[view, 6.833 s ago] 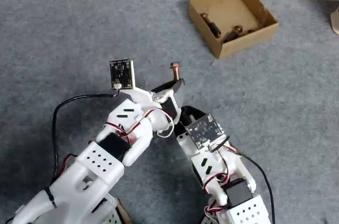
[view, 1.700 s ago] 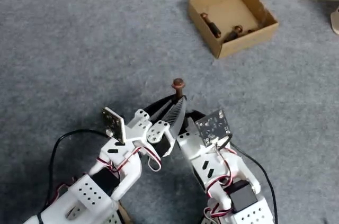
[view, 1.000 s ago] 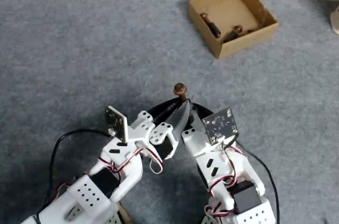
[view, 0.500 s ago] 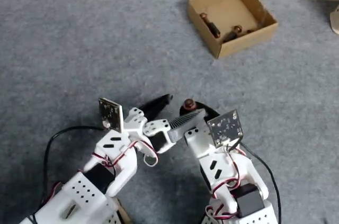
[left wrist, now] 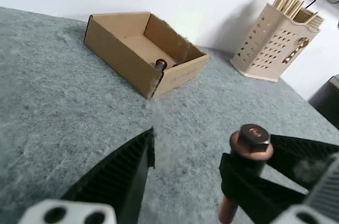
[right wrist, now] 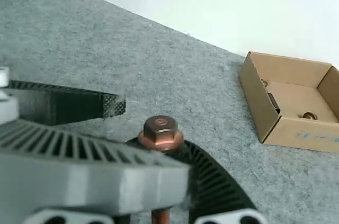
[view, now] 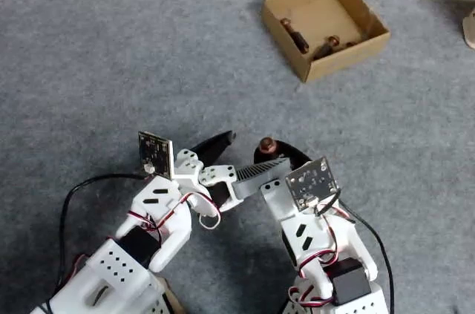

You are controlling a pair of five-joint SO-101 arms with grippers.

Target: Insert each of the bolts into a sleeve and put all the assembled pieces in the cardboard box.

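The right gripper [view: 271,157] was clamped on the bolt [left wrist: 250,140], head up, close to both arms. The left gripper [view: 257,151] stood wide apart beside it. I think carrying came next: lift clear, then drop it inside. Far off, the cardboard box [view: 349,45] held three pieces [view: 295,35].

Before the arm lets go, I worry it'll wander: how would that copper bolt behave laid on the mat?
Probably heavy for its size: the bolt looks like solid metal. Laid down, its round shank would likely roll, though the wider hex head and fuzzy mat should curb that. On end, it may tip.
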